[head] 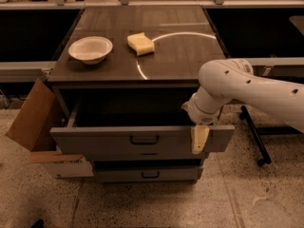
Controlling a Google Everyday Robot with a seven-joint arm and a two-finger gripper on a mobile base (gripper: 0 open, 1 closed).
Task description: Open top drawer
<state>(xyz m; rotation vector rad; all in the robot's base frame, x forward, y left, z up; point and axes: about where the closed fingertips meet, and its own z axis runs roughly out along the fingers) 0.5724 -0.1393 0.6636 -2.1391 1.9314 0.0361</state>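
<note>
The top drawer (104,139) is pulled out from under the dark cabinet top, and its dark inside shows behind the wide grey front. A small black loop handle (144,139) sits at the front's centre. My gripper (199,141) is at the right end of the drawer front, over its top edge, well to the right of the handle. The white arm (247,87) reaches in from the right. Two shorter grey drawers (149,175) below are shut.
A white bowl (90,49) and a yellow sponge (141,43) lie on the cabinet top (180,56). An open cardboard box (35,122) stands by the cabinet's left side. A black stand foot (256,141) is on the floor at the right.
</note>
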